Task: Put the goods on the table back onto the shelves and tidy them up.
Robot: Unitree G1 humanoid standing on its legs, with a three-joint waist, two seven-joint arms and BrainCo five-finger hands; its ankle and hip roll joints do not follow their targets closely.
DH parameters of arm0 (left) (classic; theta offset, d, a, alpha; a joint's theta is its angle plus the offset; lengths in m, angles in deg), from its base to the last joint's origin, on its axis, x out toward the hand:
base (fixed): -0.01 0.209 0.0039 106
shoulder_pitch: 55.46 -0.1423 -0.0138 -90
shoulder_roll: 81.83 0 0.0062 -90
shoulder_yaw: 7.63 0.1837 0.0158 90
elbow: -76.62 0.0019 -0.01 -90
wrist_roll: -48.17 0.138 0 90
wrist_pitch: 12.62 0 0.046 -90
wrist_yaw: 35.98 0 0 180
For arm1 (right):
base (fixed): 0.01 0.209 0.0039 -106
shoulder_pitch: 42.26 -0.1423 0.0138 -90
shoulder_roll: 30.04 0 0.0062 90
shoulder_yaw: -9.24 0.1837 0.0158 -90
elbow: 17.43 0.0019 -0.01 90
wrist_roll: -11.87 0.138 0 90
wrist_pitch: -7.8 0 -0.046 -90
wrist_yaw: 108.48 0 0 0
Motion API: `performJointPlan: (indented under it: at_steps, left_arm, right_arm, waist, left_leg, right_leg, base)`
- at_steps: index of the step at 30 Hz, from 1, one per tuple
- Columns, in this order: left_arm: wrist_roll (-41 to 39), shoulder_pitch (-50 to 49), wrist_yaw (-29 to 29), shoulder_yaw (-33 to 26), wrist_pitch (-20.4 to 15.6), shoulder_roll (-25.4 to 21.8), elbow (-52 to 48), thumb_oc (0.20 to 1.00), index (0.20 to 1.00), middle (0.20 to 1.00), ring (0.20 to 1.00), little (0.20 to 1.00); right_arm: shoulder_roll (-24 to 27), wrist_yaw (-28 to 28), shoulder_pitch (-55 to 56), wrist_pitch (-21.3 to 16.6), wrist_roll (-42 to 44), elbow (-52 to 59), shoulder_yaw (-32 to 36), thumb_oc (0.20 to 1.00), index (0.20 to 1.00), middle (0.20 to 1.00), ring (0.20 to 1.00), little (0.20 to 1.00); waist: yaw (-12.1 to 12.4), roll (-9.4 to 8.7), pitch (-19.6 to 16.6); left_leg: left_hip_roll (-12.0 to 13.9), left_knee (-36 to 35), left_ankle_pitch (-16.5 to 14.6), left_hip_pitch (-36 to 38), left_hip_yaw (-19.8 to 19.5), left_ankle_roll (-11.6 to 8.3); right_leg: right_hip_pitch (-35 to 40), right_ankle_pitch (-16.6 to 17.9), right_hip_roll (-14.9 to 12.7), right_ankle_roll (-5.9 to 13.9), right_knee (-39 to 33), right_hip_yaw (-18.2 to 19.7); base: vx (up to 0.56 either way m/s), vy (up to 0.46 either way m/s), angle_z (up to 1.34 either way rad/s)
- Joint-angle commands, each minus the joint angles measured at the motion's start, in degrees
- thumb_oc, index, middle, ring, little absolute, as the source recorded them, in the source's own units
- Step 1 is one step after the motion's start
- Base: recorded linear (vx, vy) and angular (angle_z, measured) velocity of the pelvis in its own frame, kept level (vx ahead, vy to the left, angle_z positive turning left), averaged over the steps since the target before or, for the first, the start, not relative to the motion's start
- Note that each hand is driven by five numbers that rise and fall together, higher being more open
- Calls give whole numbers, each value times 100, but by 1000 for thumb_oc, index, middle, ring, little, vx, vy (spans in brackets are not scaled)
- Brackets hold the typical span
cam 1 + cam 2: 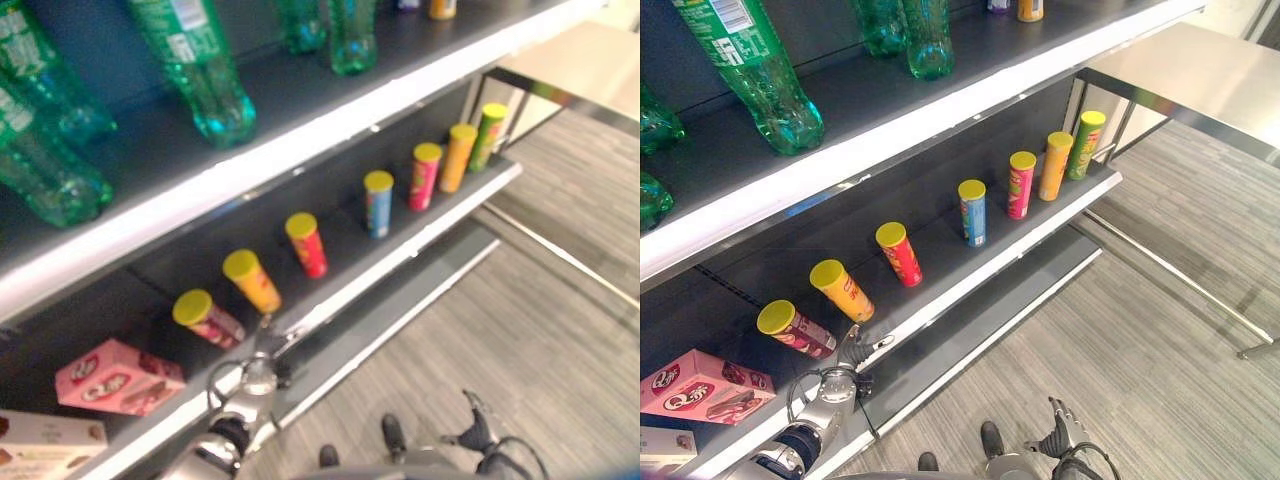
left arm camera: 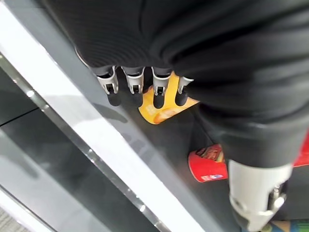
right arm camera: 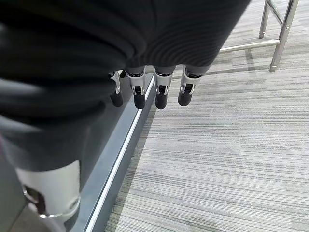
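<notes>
We see a grey striped carpet floor (image 1: pixel 1160 330) running beside a dark base plinth (image 1: pixel 980 325) with a pale edge strip. On the upper shelf (image 1: pixel 940 112) stand green plastic bottles (image 1: pixel 760 85), well apart from another pair (image 1: pixel 910 30) farther along, with a small orange jar (image 1: pixel 1030 8) beyond. On the lower shelf (image 1: pixel 940 290), at its near end, we find a pink box (image 1: pixel 700 388) lying flat, just beside a cream box (image 1: pixel 45 440).

From my seat, lower shelf (image 1: pixel 420 245) has a row of chip cans running from 8 o'clock up to 2 o'clock, starting with the maroon can and orange can. My left hand (image 1: pixel 250 375) sits at 6 o'clock by the shelf edge, just below the orange one. Pink box (image 1: pixel 115 378) at 8 o'clock, green bottles (image 1: pixel 195 65) up at 11.
</notes>
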Motion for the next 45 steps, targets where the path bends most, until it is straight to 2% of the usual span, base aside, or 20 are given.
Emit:
performJointPlan:
  at_steps: [1,14,25,45]
  left_arm:
    - [-1,884,-182,-148,-198,-228,286,1000,1000,1000,1000,1000]
    - [-399,1600,-528,-253,-405,-379,518,1000,1000,1000,1000,1000]
    - [-549,1920,-729,-307,-504,-439,678,1000,1000,1000,1000,1000]
    - [-924,2495,-985,-486,-568,-593,975,1000,1000,1000,1000,1000]
  right_arm:
    - [-47,-225,-248,-125,-61,288,-216,1000,1000,1000,1000,1000]
    - [-123,-396,-586,-198,97,213,-451,1000,1000,1000,1000,1000]
    - [-201,-540,-773,-282,230,172,-624,1000,1000,1000,1000,1000]
    - [-220,-731,-927,-367,353,317,-845,1000,1000,1000,1000,1000]
  waist:
    - [-130,-134,296]
    - [-151,-198,728]
    - [-155,-282,888]
    - [-235,-311,1156]
  left_leg:
    - [31,43,-568,196,-146,-136]
    - [22,43,-417,-242,-40,-144]
    - [43,43,-381,-354,-12,-167]
    - [54,43,-361,-544,19,-207]
  right_leg:
    - [26,-266,-186,407,42,220]
    - [-487,-140,-116,386,102,303]
    - [-634,-122,-72,374,124,301]
    - [-839,-64,-23,391,123,299]
  base:
    - [-67,-1,-2]
    - [-35,-10,-6]
    - [0,0,0]
    - [0,0,0]
